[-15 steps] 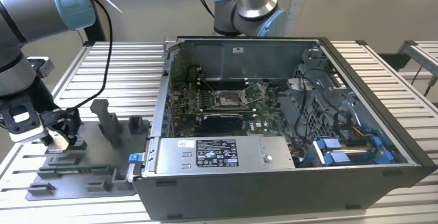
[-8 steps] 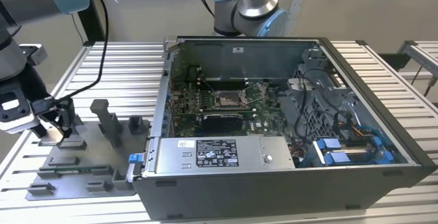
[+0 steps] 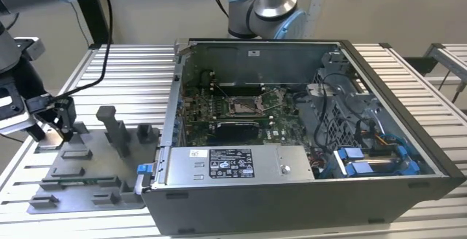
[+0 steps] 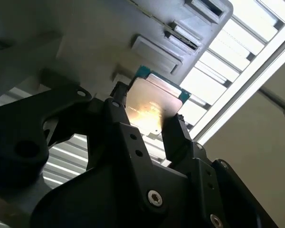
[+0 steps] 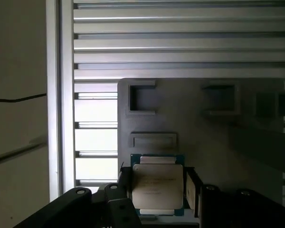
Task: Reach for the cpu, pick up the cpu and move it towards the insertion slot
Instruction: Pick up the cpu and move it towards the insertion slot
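tray: nearest me on the left, the grey tray point(image 3: 82, 195) lies on the slatted table point(image 3: 124, 64), just left of the computer case point(image 3: 307, 195).
pincer: the gripper point(image 3: 50, 136) is low over the tray's far left corner. in both wrist views its fingers point(image 5: 192, 192) stand against two opposite edges of the cpu point(image 5: 156, 187), so i judge it clamped on the chip.
cpu place: between the fingertips, over the tray. i cannot tell whether it is clear of the tray.
cpu attitude: lying flat, pale face toward the wrist cameras, edges about square to the tray's recesses. being square, it has no long axis to report.
slot: the insertion slot point(image 3: 244, 105) sits farther off to the right, on the board inside the case, well apart from the chip.
progress: by my judgement the reach is done and the grasp made. the carry to the slot is all outstanding.
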Robot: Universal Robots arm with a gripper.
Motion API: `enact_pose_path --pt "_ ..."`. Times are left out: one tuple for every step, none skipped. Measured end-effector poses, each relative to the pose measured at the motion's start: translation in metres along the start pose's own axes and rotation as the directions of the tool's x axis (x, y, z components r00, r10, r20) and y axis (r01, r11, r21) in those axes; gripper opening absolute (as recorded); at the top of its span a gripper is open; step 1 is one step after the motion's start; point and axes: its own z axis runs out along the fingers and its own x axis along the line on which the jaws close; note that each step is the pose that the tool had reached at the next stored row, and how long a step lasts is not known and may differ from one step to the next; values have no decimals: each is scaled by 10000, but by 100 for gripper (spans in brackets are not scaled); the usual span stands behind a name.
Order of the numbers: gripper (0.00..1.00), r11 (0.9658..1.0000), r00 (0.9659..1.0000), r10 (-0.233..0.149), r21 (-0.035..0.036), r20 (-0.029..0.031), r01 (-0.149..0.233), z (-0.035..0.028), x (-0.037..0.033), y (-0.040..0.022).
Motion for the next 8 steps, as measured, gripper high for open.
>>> enact_pose_path --pt "0 10000 10000 0 1 -1 0 -1 0 0" --pt "0 10000 10000 0 2 -2 0 -3 0 0" --pt "0 10000 10000 0 2 -2 0 -4 0 0" --pt "0 10000 10000 0 2 -2 0 -4 0 0" --pt "0 10000 10000 0 2 -2 0 -5 0 0" --pt "0 10000 10000 0 2 -2 0 -6 0 0" --pt "0 10000 10000 0 2 -3 0 -7 0 0" --pt "0 10000 10000 0 2 -2 0 -8 0 0"
